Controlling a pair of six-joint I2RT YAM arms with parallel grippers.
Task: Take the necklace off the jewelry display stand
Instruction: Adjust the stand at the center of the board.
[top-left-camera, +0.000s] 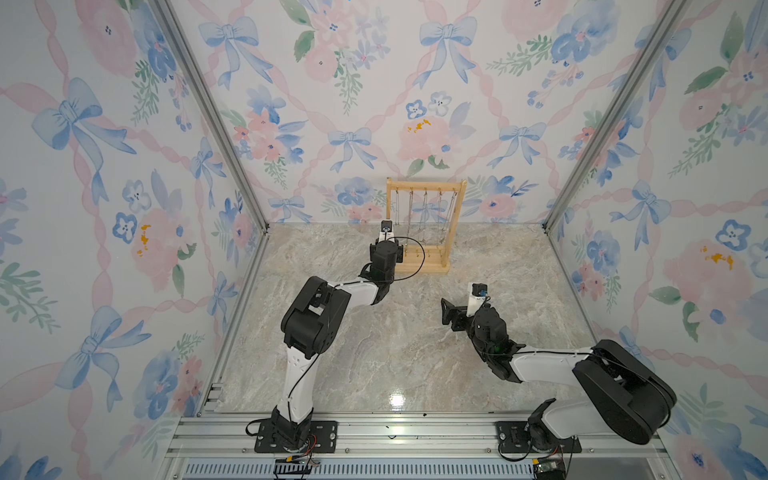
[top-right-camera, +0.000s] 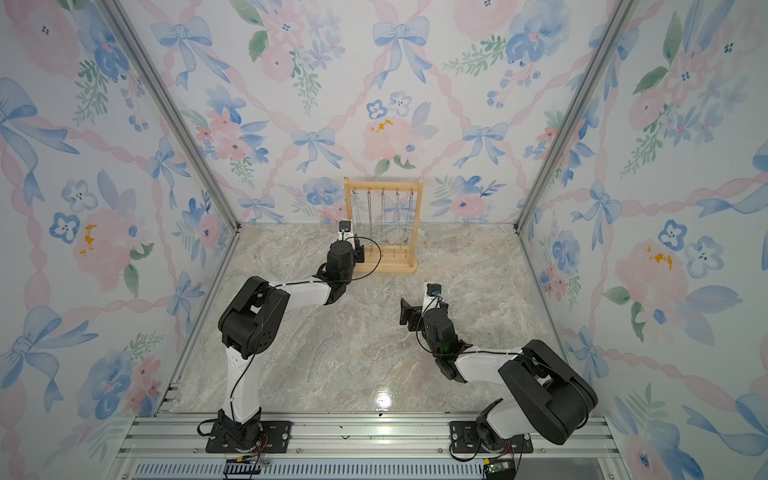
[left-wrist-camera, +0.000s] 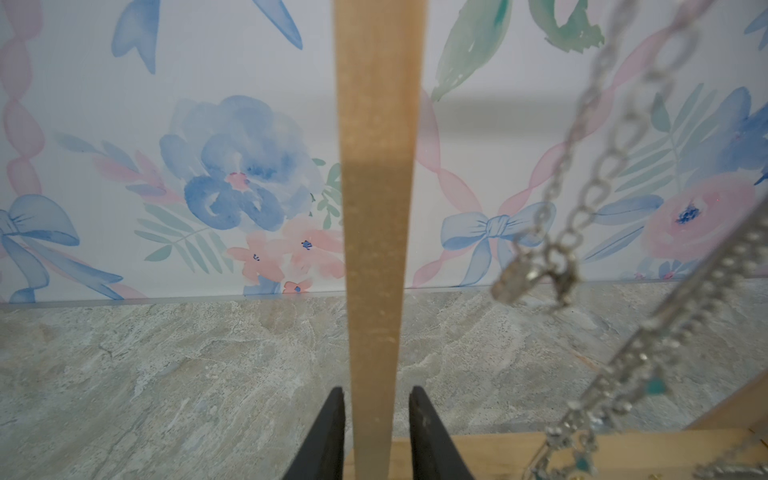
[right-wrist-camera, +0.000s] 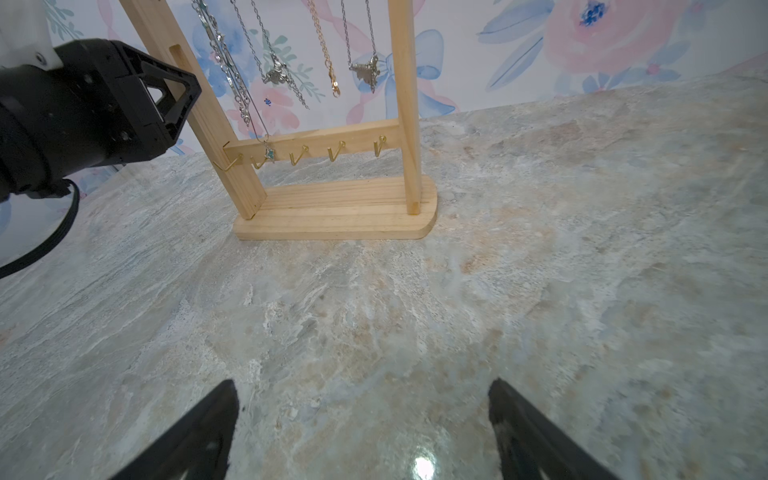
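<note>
Jewelry display stand at far centre of tabletop, necklaces hanging from top bar. Left tool straddles left upright, seemingly released, slim gaps. Right tool spread wide, empty, near right.

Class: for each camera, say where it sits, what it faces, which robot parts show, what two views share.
Top views: high in front, looking down toward the back wall; left arm, right arm, jewelry display stand.
Left wrist: on the left arm, facing the stand's upright; left tool astride it.
Right wrist: low over the table, facing the stand; right tool, left tool.
Shared: necklaces, both wrist views.
</note>
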